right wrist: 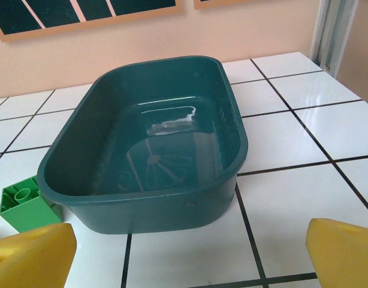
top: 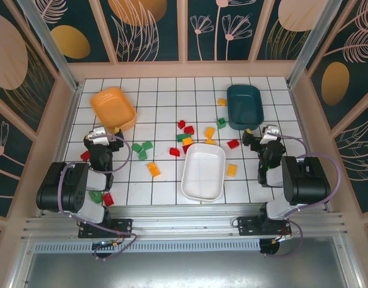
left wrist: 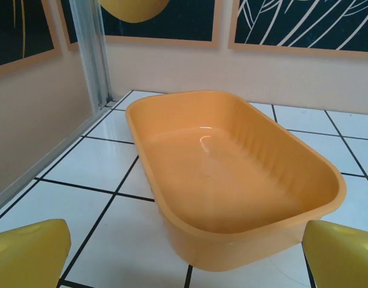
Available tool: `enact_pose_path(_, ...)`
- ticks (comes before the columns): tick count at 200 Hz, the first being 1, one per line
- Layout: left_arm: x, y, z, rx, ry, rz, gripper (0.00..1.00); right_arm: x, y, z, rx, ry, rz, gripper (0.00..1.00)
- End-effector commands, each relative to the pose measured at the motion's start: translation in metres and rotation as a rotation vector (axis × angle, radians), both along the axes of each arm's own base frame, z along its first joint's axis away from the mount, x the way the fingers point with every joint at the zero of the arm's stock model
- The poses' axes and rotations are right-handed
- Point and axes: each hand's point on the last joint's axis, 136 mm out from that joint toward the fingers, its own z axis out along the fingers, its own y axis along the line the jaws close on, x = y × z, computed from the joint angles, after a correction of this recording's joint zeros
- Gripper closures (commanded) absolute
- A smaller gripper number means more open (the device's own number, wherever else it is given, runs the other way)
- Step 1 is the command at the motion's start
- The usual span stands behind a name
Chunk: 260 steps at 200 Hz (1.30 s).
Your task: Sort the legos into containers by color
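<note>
Left pincer [left wrist: 185,263] before glossy orange tray [left wrist: 232,180]

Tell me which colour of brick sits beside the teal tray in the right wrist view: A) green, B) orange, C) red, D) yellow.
A: a green brick lies on the tiles just outside the teal tray, at the lower left of that view.

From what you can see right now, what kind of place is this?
Probably a closed robot test cell, not a home: a white gridded table walled by leaf-patterned panels, aluminium posts at the corners, and a metal rail along the near edge.
</note>
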Motion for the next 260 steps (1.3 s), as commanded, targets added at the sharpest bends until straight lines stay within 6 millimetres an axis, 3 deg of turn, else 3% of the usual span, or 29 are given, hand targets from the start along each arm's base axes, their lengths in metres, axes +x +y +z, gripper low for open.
enact_pose_path(1, 0.004, -0.001, 0.01, 0.01, -0.029, -0.019, 0.01, 0.006, -0.002, 0.012, -0.002, -0.037, 0.0, 0.01)
enact_pose_path(234, 0.004, -0.002, 0.009, 0.009, -0.027, -0.019, 0.01, 0.005, -0.002, 0.012, 0.0, -0.037, 0.001, 0.01)
enact_pose_path(260, 0.006, 0.0, 0.021, 0.014, -0.028, -0.009, 0.01, 0.009, -0.003, 0.021, -0.025, -0.032, -0.039, 0.01)
